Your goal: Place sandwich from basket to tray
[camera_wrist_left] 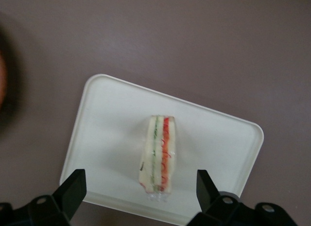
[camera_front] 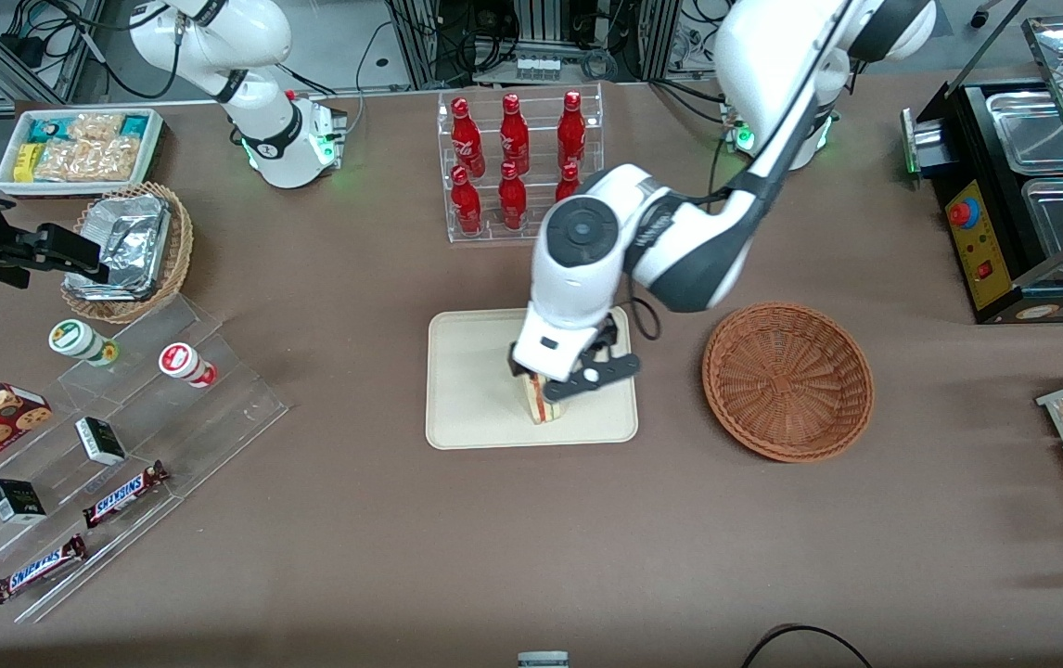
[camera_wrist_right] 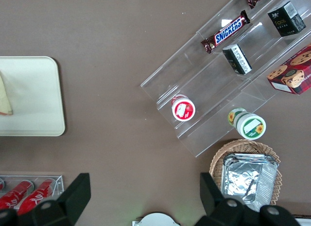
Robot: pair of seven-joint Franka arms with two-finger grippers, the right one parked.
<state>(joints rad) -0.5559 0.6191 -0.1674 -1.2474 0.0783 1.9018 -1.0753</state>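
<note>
— One sandwich (camera_wrist_left: 158, 155), and we see it standing on its edge on the tray (camera_front: 476, 408), roughly in the middle. Basket looks empty now, so the transfer itself seems done, imo.

— Agreed. What abt the gripper (camera_front: 569, 376)?

— It sits right over the sandwich, high up. In the wrist view its fingers (camera_wrist_left: 73, 189) are spread wide, one each side of the wedge, w/ clear tray showing between each pad and the bread. So nothing's pinched, as far as we can tell.

— Then what can go wrong from here?

— Not much. The wedge is narrow and upright, filling stripes facing up, so we'd judge it tippy. But even if the arm leaves sideways instead of straight up, the fingers are high enough to clear the bread.

— Could it end up off the tray?

— Possibly. It's not close to the rim, but the rim is low, so a hard shove might push it over onto the table. Wrapper looks slick too, so it may slide rather than grip.

— So no need for a straight lift first, just swing away.

— Yep, that's our read.
</note>
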